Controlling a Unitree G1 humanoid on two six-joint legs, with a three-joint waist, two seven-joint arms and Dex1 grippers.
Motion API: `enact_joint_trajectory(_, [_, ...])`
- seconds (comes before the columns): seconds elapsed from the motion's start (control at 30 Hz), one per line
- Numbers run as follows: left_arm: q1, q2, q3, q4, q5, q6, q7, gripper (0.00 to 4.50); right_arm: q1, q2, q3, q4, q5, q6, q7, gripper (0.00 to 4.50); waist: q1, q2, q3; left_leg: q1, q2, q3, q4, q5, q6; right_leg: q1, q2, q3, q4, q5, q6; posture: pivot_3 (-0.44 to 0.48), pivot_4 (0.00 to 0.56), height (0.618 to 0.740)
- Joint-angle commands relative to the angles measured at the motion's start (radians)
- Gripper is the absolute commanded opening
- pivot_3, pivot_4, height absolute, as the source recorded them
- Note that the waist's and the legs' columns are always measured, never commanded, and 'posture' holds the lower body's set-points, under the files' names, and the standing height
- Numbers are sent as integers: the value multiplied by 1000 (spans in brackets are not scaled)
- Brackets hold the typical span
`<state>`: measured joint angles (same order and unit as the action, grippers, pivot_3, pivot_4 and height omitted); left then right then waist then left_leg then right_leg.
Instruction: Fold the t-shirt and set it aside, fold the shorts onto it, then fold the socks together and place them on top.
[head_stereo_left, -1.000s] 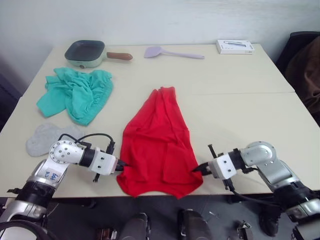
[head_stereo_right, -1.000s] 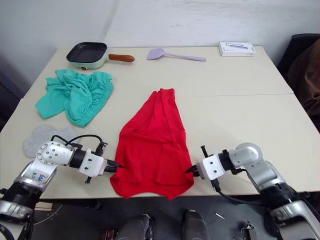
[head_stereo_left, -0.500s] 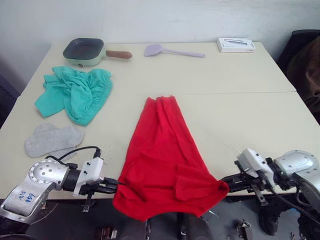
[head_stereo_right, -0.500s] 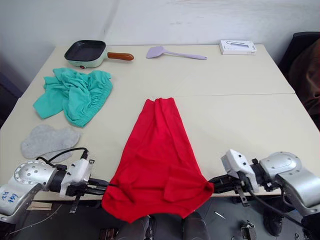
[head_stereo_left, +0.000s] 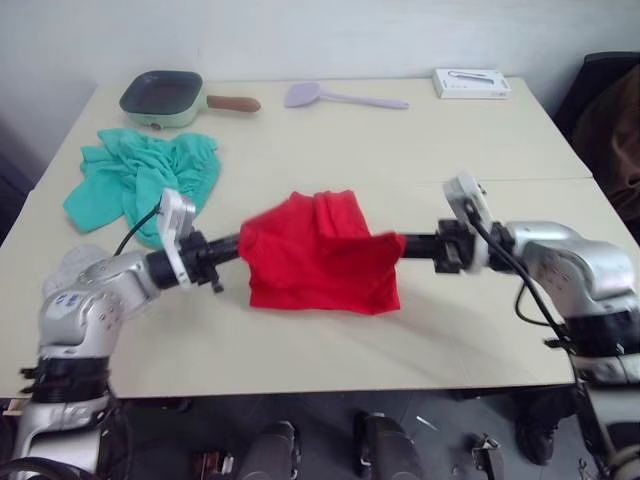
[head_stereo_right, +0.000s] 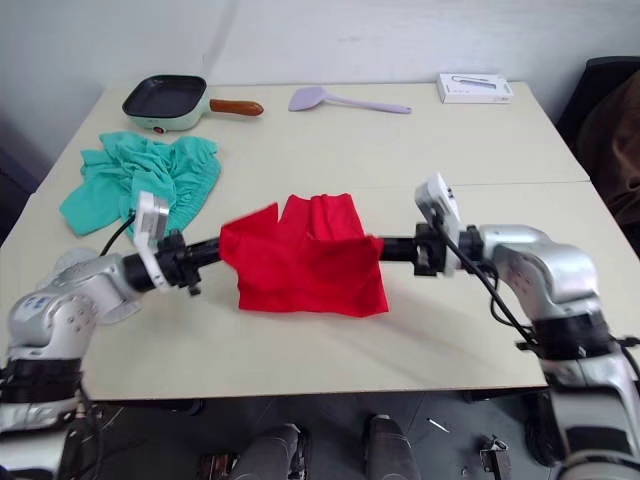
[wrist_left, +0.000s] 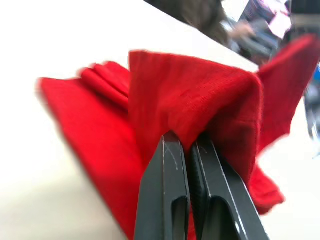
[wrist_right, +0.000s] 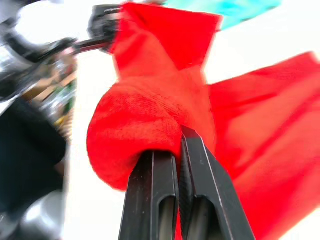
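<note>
1. The worktop carries everything. You are in the first fold of the t-shirt, so carry both held corners across together and at the same height toward the far edge, so that the folded edge lands straight.
2. The t-shirt lies at the middle of the worktop, its far part resting flat, its near hem lifted and doubled over between your two hands. Keep the cloth lightly taut between them; slack would likely let it bunch.
3. The shorts sit crumpled near the left edge, well apart from the shirt. Lay the fold clear of them.
4. The left hand is pinched tight on the shirt's left corner, fingers closed with cloth between.
5. The right hand is likewise clamped on the right corner, the cloth wrapped over its fingers.
6. The socks lie by the left edge, partly behind your left arm.
</note>
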<state>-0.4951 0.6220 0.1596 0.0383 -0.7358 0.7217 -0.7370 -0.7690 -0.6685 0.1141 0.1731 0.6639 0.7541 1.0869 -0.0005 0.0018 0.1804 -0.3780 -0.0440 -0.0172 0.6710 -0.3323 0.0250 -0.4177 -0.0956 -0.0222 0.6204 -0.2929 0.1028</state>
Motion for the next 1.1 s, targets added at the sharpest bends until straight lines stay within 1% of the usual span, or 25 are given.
enact_joint_trajectory(0.03, [-92, -34, 28, 118, 56, -37, 61, 28, -100, 58, 11, 189, -115, -81, -30, 0, -1, 0, 0, -1, -1, 0, 1, 0, 0, -1, 0, -1, 1, 0, 0, 0, 150, 740])
enact_joint_trajectory(0.1, [-150, -65, 15, 210, 97, -73, 73, 28, -170, 113, 4, 329, -163, -123, -49, 0, -3, 0, 0, -4, -2, 0, 3, 0, 0, -3, 0, -3, 0, 0, 0, 0, 150, 740])
enact_joint_trajectory(0.17, [-206, -93, -9, 300, 143, -114, 64, 28, -238, 161, -5, 466, -212, -180, -65, 0, -5, 0, 0, -12, -3, 0, 9, 0, 1, -10, 0, -5, 3, 1, 2, 0, 150, 740])
enact_joint_trajectory(0.2, [-229, -105, -20, 338, 165, -136, 57, 28, -265, 177, -7, 521, -235, -210, -63, 0, -5, 0, 0, -13, -3, 1, 10, 0, 1, -10, 0, -8, 4, 1, 2, 0, 150, 740])
enact_joint_trajectory(0.3, [-290, -132, -27, 435, 209, -189, 36, 28, -325, 206, -13, 635, -283, -273, -32, 0, -4, 0, 0, -13, -3, 1, 12, 0, 1, -10, -1, -12, 6, 1, 3, 0, 150, 740])
enact_joint_trajectory(0.4, [-330, -142, -20, 479, 219, -207, -3, 28, -378, 221, -48, 717, -294, -297, -19, 0, -7, 0, 0, -13, -3, 0, 13, 1, 1, -10, -1, -12, 7, 1, 3, 0, 150, 740])
enact_joint_trajectory(0.6, [-363, -135, 4, 498, 209, -202, -84, 28, -434, 231, -124, 798, -295, -288, -3, 0, -24, 0, 0, -13, -3, 0, 12, 1, 0, -10, -1, -12, 8, 2, 3, 0, 150, 740])
enact_joint_trajectory(0.83, [-411, -154, 4, 584, 210, -183, -180, 28, -417, 269, -131, 818, -336, -317, 2, 0, -33, 0, 0, -13, -3, 0, 12, 2, -1, -11, -1, -12, 9, 2, 3, 0, 150, 740])
enact_joint_trajectory(0.93, [-441, -166, -23, 691, 271, -235, -195, 28, -413, 291, -136, 844, -358, -337, -33, 0, -33, 0, 0, -13, -2, 0, 12, 2, -1, -11, -1, -13, 10, 2, 3, 0, 150, 740])
enact_joint_trajectory(1.0, [-475, -172, -42, 803, 330, -270, -160, 28, -414, 305, -135, 872, -387, -368, -80, 0, -32, 0, 0, -13, -3, 0, 12, 2, -1, -11, -2, -13, 10, 2, 3, 0, 150, 740])
enact_joint_trajectory(1.1, [-526, -177, -27, 960, 381, -338, -91, 28, -422, 318, -131, 914, -431, -386, -157, 0, -32, 0, 0, -13, -3, 0, 13, 2, -1, -11, -2, -13, 10, 2, 3, 0, 150, 740])
